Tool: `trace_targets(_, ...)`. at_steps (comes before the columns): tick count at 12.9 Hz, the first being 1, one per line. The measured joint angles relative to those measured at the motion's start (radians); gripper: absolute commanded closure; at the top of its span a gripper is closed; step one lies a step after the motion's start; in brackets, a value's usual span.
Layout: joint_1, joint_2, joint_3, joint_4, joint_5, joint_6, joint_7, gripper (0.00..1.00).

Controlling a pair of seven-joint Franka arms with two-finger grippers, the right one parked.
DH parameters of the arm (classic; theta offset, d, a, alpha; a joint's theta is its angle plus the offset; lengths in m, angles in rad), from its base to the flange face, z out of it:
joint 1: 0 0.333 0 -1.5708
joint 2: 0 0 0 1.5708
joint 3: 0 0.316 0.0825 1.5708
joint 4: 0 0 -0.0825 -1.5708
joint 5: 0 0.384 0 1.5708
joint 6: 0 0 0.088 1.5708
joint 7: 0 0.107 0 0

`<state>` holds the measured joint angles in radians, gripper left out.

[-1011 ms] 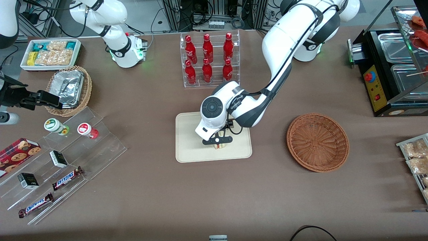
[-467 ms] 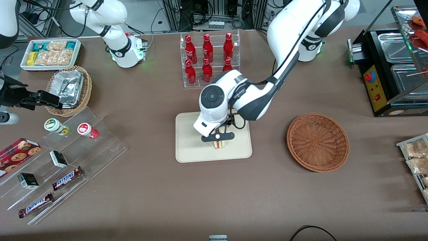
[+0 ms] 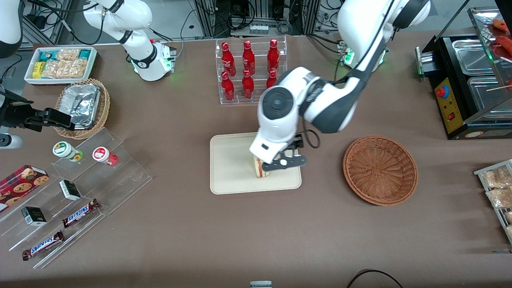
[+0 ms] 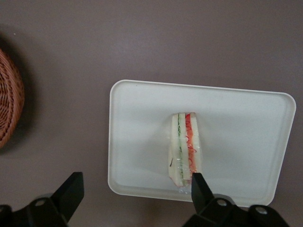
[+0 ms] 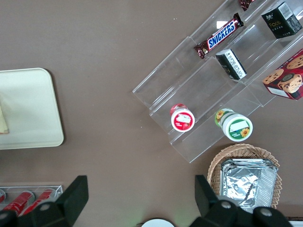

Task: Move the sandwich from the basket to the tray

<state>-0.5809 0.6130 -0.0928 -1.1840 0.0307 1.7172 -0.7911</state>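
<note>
The sandwich [image 3: 258, 168] [image 4: 184, 149], a clear-wrapped wedge with red and green layers, lies on the cream tray [image 3: 228, 172] [image 4: 137, 123], near its middle. My left gripper [image 3: 282, 163] [image 4: 137, 189] hangs open above the tray's basket-side half. It holds nothing, and one fingertip [image 4: 198, 182] shows just past the sandwich's tip. The reddish-brown wicker basket [image 3: 380, 170] [image 4: 7, 104] sits empty beside the tray, toward the working arm's end. The right wrist view shows a corner of the tray [image 5: 28, 109].
A clear rack of red bottles [image 3: 250, 72] stands farther from the front camera than the tray. A stepped acrylic stand with candy bars [image 3: 80, 188], a pale basket of foil containers [image 3: 82, 106] and a white snack tub [image 3: 60, 64] lie toward the parked arm's end. A black warmer [image 3: 468, 80] stands at the working arm's end.
My gripper has risen off the sandwich and shifted toward the basket. The sandwich stays on the tray.
</note>
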Motion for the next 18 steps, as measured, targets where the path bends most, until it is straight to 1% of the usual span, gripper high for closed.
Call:
trace_targets(2, 0.003, -0.068, 0.114, -0.078, -0.096, -0.002, 0.166, 0.0)
trace_targets(3, 0.006, -0.108, 0.165, -0.122, -0.125, -0.003, 0.233, 0.0)
trace_targets(7, 0.01, -0.228, 0.337, -0.253, -0.203, -0.005, 0.441, 0.0)
trace_targets(10, 0.01, -0.267, 0.438, -0.281, -0.244, -0.041, 0.58, 0.0)
trace_targets(13, 0.01, -0.31, 0.507, -0.28, -0.255, -0.115, 0.701, 0.0)
trace_targets(15, 0.009, -0.349, 0.535, -0.28, -0.253, -0.148, 0.72, 0.0)
trace_targets(18, 0.009, -0.394, 0.562, -0.28, -0.203, -0.182, 0.728, 0.0)
